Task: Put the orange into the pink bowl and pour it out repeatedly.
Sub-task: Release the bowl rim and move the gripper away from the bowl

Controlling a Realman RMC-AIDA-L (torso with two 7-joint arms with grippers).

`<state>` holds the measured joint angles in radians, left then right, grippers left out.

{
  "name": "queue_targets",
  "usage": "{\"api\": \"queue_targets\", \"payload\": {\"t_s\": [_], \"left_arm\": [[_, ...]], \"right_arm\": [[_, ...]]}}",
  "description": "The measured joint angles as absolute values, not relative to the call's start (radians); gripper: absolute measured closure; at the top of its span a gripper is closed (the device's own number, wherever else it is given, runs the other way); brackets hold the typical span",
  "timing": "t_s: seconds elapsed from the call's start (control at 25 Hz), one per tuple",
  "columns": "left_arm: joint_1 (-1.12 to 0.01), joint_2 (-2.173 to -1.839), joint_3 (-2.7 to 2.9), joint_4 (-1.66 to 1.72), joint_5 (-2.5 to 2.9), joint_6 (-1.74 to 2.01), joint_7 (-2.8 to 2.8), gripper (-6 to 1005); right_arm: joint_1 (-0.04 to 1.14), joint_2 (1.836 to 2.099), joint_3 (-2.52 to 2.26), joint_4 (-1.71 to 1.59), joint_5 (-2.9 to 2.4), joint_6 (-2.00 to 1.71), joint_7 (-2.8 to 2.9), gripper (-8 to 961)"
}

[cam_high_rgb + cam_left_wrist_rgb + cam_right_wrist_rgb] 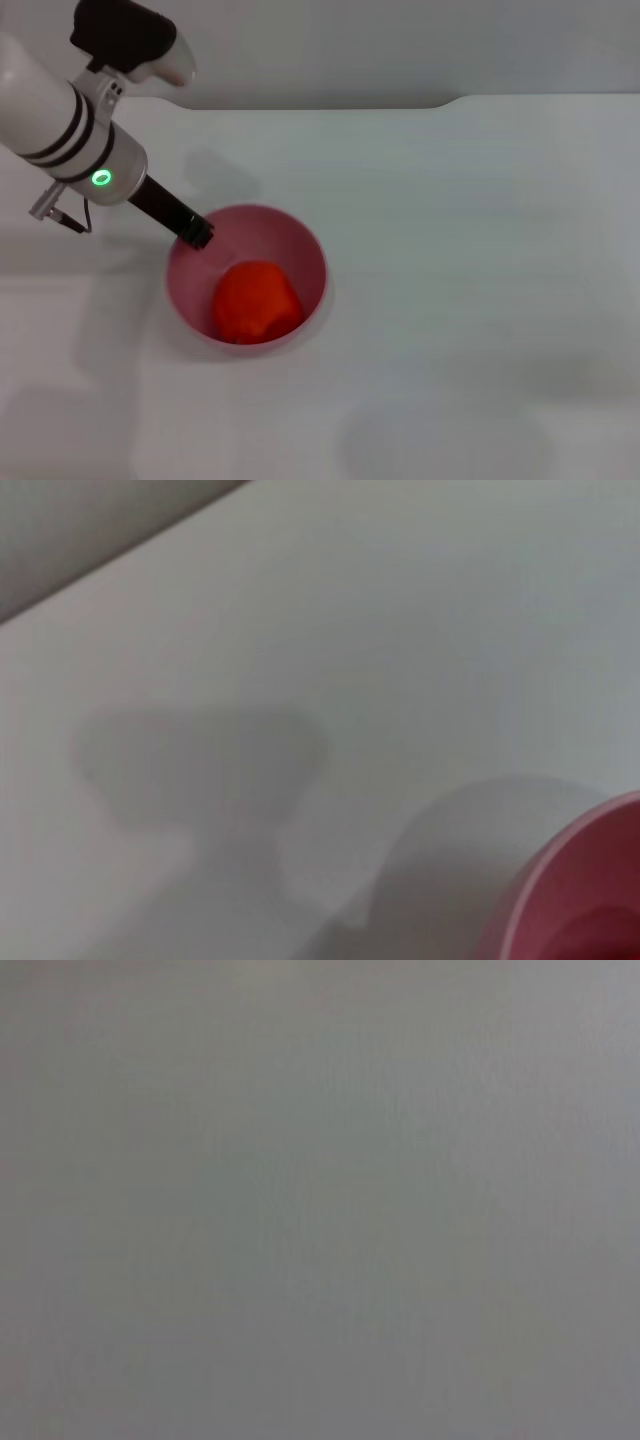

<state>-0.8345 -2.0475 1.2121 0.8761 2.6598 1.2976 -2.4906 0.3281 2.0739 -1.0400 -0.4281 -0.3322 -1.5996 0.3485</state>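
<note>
The pink bowl (300,262) stands upright on the white table, left of centre in the head view. The orange (256,300) lies inside it, toward the near side. My left gripper (197,232) reaches down from the upper left, and its black tip meets the bowl's far-left rim. In the left wrist view only an edge of the pink bowl (580,880) shows, beside the bare table. My right gripper is out of view, and the right wrist view shows only a plain grey surface.
The white table (460,250) spreads wide to the right of and in front of the bowl. Its far edge (330,106) runs along the top of the head view, with a step at the right.
</note>
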Motion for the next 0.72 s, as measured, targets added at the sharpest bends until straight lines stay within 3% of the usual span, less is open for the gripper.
{"api": "queue_targets", "payload": {"t_s": [0.72], "left_arm": [[-0.821,-2.050,1.245,0.929,2.663,1.297,-2.516,952]], "right_arm": [[0.342,2.074,-1.090,-0.402,-0.331,-1.625,0.354,321]]}}
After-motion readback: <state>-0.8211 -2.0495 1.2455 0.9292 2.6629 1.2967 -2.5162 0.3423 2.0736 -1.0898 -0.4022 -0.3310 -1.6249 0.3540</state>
